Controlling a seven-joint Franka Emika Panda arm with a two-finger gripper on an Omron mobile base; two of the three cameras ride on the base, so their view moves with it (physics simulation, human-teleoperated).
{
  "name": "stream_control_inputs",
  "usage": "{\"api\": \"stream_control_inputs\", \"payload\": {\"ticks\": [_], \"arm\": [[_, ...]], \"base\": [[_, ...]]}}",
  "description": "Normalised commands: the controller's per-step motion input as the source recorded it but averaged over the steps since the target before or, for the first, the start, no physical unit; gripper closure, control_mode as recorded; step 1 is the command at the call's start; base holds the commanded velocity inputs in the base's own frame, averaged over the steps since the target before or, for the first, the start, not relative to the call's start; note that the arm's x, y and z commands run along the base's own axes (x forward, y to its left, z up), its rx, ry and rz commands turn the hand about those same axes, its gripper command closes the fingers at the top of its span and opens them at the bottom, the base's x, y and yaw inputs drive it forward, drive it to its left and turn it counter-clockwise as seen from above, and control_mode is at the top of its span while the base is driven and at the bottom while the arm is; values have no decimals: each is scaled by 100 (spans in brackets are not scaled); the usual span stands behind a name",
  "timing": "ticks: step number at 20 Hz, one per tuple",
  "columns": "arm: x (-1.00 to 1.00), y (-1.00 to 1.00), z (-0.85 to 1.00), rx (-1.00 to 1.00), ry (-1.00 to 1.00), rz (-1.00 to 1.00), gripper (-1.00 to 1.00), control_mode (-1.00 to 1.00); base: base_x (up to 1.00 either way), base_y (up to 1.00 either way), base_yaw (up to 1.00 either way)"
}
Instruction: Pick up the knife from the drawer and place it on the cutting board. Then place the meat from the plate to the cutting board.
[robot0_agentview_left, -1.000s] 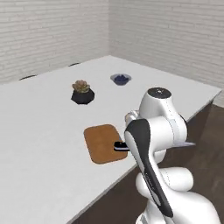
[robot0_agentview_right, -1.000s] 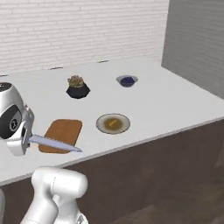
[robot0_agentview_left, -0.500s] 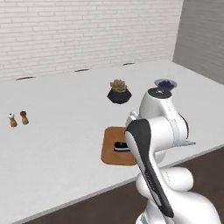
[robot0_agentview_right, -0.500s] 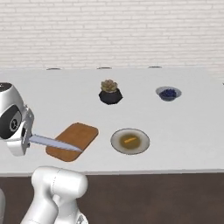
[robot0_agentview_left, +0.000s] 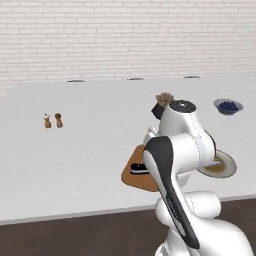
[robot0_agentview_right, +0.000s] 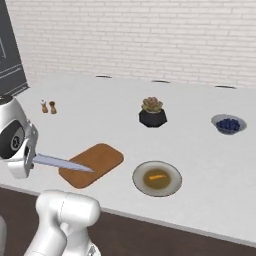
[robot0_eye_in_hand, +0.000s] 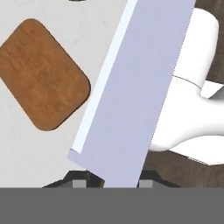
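Clamping the knife (robot0_agentview_right: 62, 162) by its handle end, the gripper (robot0_eye_in_hand: 111, 181) hung beside the arm's white body at the near edge of the counter (robot0_agentview_right: 200, 150), with the long blade jutting out level so that its tip reached over the near corner of the cutting board (robot0_agentview_right: 92, 164). In the second just gone the whole outlook had swung round: the base had turned and drawn square to the worktop, so the brick wall now ran straight across the back and the salt and pepper shakers (robot0_agentview_left: 52, 120) had come into sight on the left. The jaws had barely altered, a hair tighter if anything, so the grip looked secure. To my eye that meant the fetching was over and the robot was lining up to lay the knife down; the meat (robot0_agentview_right: 155, 175) was still waiting on its plate (robot0_agentview_right: 157, 178), just right of the board. From the hand camera the blade showed as a broad, flat, pale grey-blue slab with a lighter bevelled edge, smooth and matte. The board was warm reddish-brown wood with visible grain and rounded corners, lying flat and bare. The plate was a shallow round dish, glossy and olive-brown, the meat a small orange strip at its centre. Further back stood a faceted black pot with a succulent (robot0_agentview_right: 152, 111) and a small bowl of dark berries (robot0_agentview_right: 228, 124) on the plain white counter.
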Motion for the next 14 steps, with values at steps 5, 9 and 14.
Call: {"api": "stream_control_inputs", "payload": {"ticks": [5,9,14], "arm": [[3,-10,0,2,0,7,100,-100],[47,-44,0,8,0,24,100,-100],[92,-24,-12,6,0,13,100,-100]], "base": [[19,-57,32],[0,0,0],[0,0,0]]}}
